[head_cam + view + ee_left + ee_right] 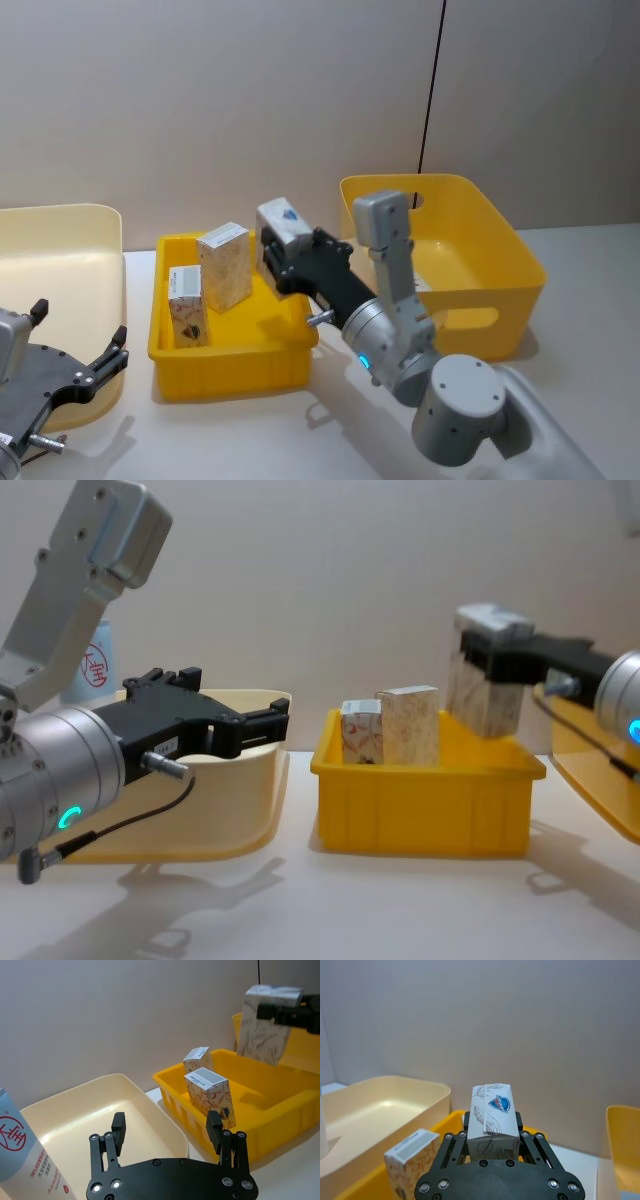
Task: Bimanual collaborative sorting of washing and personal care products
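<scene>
Whitish carton (281,225) clamped in right hand (275,245), left hand (167,1136) spread, blue tube (22,1152) beside it.

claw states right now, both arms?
Left claw: open, empty, over the cream plastic bin.
Right claw: shut on a whitish leaf-patterned carton.

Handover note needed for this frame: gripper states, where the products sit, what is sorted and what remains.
Right gripper: shut on a whitish patterned carton, held above the low yellow plastic tray.
Left gripper: open, empty, over the near rim of the cream plastic bin.
In the tray: two more small whitish cartons, upright.
A tall light-blue squeeze tube with red logo stands at the cream bin.
The deep yellow plastic bin stands on the right side.
Left: place the held carton; whether it is going in or coming out cannot be told.
</scene>
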Tool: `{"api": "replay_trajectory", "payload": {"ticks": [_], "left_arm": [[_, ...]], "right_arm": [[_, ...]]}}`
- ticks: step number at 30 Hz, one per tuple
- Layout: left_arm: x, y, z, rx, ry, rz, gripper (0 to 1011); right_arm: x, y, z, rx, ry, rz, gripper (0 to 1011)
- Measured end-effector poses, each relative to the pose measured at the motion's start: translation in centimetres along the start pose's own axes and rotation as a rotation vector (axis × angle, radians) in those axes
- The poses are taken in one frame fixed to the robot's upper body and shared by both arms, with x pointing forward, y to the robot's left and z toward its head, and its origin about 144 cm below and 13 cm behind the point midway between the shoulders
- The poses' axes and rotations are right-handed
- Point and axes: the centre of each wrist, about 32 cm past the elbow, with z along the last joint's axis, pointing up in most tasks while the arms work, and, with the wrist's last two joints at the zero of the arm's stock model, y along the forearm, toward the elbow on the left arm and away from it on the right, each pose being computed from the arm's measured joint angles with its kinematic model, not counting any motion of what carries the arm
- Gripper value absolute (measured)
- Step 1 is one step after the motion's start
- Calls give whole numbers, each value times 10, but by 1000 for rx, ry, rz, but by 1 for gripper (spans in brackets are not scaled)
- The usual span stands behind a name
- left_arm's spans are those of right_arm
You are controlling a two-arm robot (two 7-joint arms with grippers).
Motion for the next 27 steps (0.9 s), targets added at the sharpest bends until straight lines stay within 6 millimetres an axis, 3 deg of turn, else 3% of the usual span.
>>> {"api": "replay_trajectory", "payload": {"ticks": [14,27], "left_arm": [[0,0,0,0,0,0,1003],[0,0,0,0,0,0,1003]], "right_arm": [[26,-17,26,163,-41,-100,408],[38,-42,35,132,-81,-253,408]]}}
